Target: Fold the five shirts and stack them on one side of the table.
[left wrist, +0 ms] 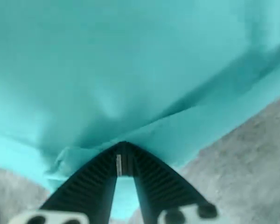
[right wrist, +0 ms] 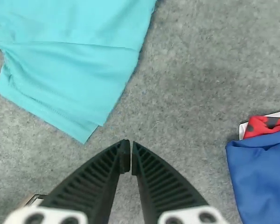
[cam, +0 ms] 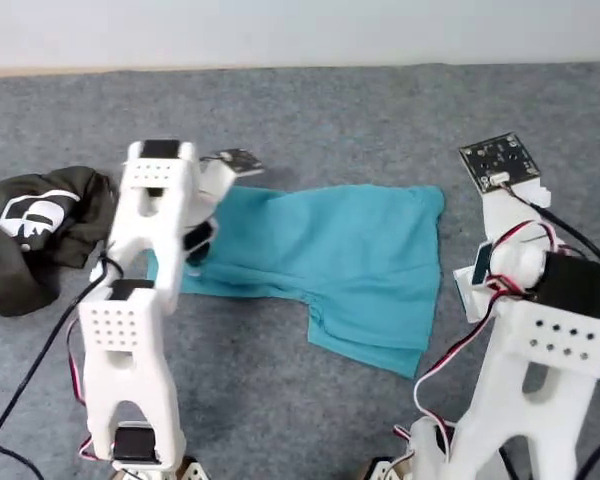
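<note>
Pinching fold of teal shirt [left wrist: 130, 70], left tool [left wrist: 124, 154] clamped; right tool [right wrist: 130, 151] pressed together, empty, above table [right wrist: 200, 84]

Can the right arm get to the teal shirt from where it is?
Probably yes. The teal shirt lies just to the left of the right gripper, with bare grey table between; its shut jaws would need opening.

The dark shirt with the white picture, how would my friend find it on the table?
On the grey table, find the big teal shirt spread flat in the middle. Go to the high view's left edge: the dark shirt lies there crumpled, dark with a white print, unlike its plain teal neighbour.
</note>
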Controlling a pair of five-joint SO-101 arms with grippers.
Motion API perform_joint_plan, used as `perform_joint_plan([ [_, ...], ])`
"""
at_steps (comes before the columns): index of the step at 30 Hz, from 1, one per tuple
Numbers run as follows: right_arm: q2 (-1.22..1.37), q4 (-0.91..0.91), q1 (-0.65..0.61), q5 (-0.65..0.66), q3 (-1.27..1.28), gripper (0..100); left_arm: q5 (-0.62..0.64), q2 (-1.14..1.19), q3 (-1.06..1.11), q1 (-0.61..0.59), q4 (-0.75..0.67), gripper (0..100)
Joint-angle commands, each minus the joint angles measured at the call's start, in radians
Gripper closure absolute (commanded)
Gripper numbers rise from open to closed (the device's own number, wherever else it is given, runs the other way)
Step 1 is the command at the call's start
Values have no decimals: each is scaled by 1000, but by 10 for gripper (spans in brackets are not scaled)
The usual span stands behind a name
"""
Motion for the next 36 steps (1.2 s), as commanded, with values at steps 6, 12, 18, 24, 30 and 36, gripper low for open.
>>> perform_joint_plan([
  [6,-58,39,8,-9,-8,989,-115,-284,360,-54,32,997],
  [12,-74,39,8,-11,-6,989,-118,-443,415,-46,26,997],
  [18,-76,39,8,-14,-6,989,-114,-562,380,-66,-8,997],
  [24,-68,39,-33,-74,-6,989,-32,-568,380,-71,-118,997],
  [30,-67,39,-151,-126,-5,989,173,-523,380,-63,-361,996],
  [36,-67,39,-165,-180,-5,989,270,-379,377,-37,-603,996],
])
